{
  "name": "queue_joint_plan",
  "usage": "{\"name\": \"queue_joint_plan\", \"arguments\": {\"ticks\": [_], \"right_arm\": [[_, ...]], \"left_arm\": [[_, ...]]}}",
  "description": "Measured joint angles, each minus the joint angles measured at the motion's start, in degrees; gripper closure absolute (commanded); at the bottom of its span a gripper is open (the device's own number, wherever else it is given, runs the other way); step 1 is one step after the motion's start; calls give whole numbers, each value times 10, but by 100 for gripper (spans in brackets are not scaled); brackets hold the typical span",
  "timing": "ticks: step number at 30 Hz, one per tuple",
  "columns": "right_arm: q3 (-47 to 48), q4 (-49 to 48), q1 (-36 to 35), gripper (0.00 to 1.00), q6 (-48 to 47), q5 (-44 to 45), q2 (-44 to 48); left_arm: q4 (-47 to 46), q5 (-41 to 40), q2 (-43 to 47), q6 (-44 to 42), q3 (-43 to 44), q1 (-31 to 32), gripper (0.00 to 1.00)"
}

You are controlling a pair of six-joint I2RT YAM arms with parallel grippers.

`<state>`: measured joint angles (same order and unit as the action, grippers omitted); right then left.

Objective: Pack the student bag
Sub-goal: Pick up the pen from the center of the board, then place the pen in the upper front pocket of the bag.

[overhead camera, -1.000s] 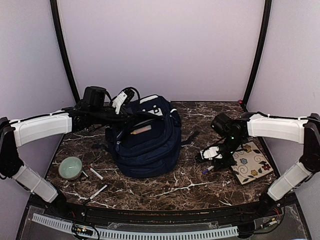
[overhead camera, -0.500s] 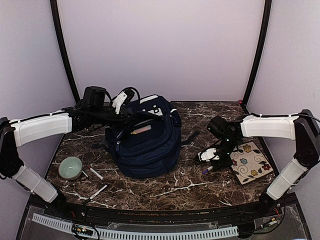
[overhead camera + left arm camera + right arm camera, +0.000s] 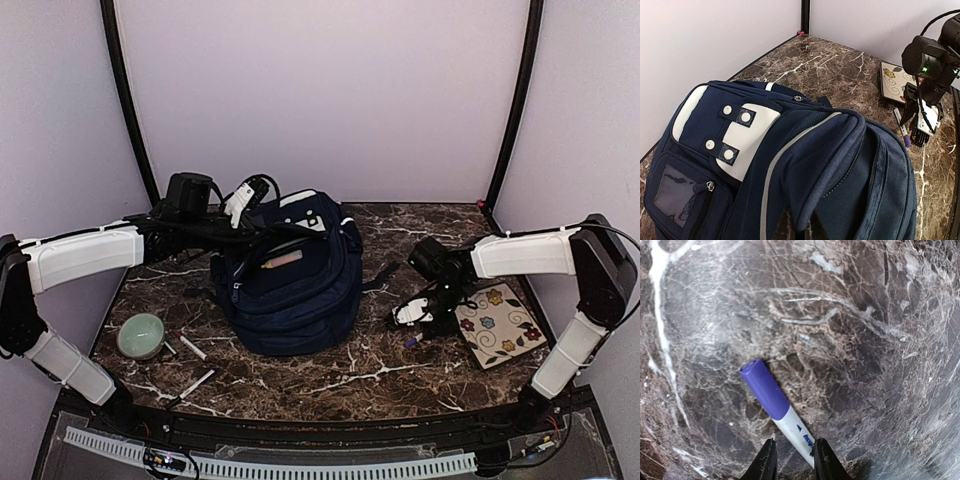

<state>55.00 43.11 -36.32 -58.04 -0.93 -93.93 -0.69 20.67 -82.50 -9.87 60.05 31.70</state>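
Observation:
The navy student bag [image 3: 295, 290] lies in the middle of the marble table, its top pocket held open. My left gripper [image 3: 268, 232] is shut on the bag's flap edge; in the left wrist view the fabric [image 3: 805, 165] runs between my fingers [image 3: 802, 227]. A tan pencil-like item [image 3: 283, 260] shows inside the opening. My right gripper [image 3: 420, 318] is down at the table to the right of the bag. In the right wrist view it [image 3: 794, 460] stands open astride the white end of a purple-capped marker [image 3: 775, 400] that lies on the table; the marker touches the right finger.
A floral notebook [image 3: 502, 325] lies right of the right gripper. A green bowl [image 3: 140, 335] and two pens [image 3: 192, 347] [image 3: 198, 383] lie at the front left. A bag strap [image 3: 378, 278] trails right of the bag. Walls enclose the table.
The right arm has shifted a little to the left, with its gripper staying low over the marker. The left arm and the bag have not moved.

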Motion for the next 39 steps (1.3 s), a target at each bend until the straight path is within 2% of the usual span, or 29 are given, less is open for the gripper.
{"name": "queue_joint_plan", "arguments": {"ticks": [12, 19, 30, 34, 39], "right_arm": [[3, -11, -6, 92, 1, 10, -23], [50, 14, -35, 93, 4, 11, -38], [296, 32, -153, 94, 18, 7, -40], [385, 4, -185, 94, 22, 11, -72], [438, -31, -213, 94, 19, 36, -137]], "left_arm": [[0, 2, 0, 0, 0, 0, 96], [0, 4, 0, 0, 0, 0, 96], [0, 11, 0, 2, 0, -1, 96], [0, 15, 0, 5, 0, -1, 96], [0, 22, 0, 13, 0, -1, 95]]}}
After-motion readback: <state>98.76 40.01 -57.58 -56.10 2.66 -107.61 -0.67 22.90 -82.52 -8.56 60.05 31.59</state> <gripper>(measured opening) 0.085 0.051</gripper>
